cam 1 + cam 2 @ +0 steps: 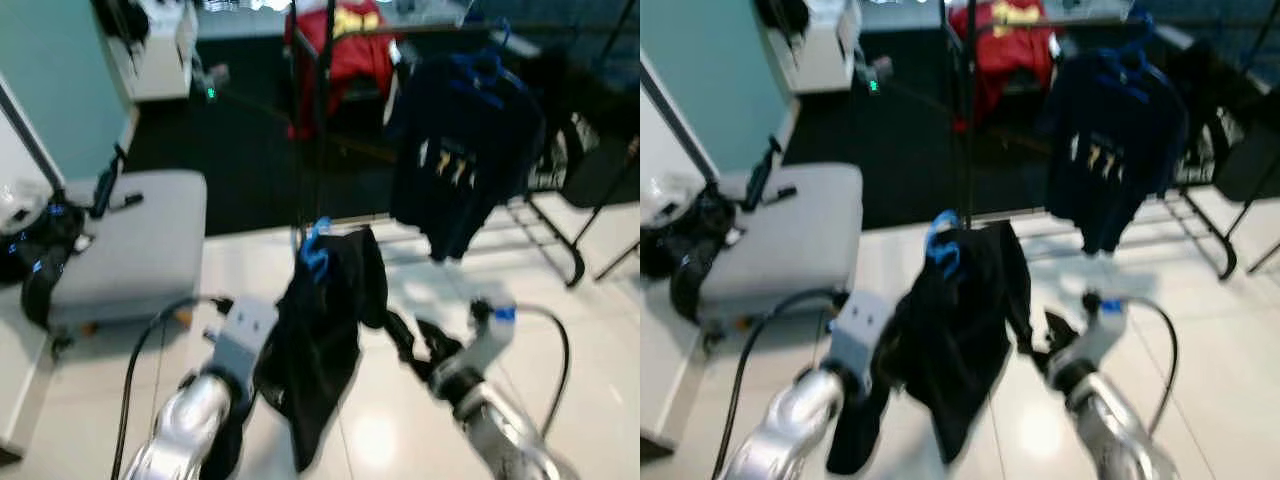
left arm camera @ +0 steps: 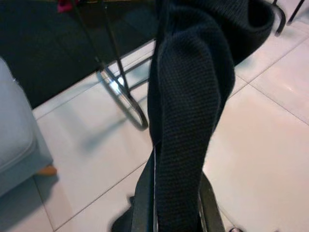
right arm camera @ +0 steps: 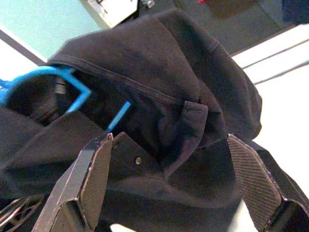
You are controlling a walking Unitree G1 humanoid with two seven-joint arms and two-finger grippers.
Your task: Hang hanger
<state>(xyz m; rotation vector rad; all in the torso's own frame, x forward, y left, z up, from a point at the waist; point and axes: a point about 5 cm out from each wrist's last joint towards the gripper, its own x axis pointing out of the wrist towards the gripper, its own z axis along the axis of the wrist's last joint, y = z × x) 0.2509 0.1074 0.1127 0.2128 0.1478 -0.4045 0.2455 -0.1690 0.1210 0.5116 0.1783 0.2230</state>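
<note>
A black garment point(image 1: 325, 320) hangs on a blue hanger point(image 1: 315, 250) in front of me, over the white tiled floor. My left gripper point(image 2: 176, 212) is shut on a fold of this garment from below, its fingers mostly hidden by the cloth in the eye views. To the right, my right gripper point(image 1: 415, 345) stands open with its wide-apart fingers point(image 3: 91, 179) right against the garment's side, nothing clamped between them. The hanger's hook point(image 3: 72, 92) pokes out at the cloth's top. The clothes rack's dark upright pole point(image 1: 300, 120) rises just behind the hanger.
On the rack hang a navy shirt point(image 1: 465, 150) on a blue hanger and a red shirt point(image 1: 350, 45) further back. The rack's curved metal foot point(image 1: 560, 240) rests on the tiles at right. A grey cushioned seat point(image 1: 130, 245) with a black bag point(image 1: 40, 250) stands left.
</note>
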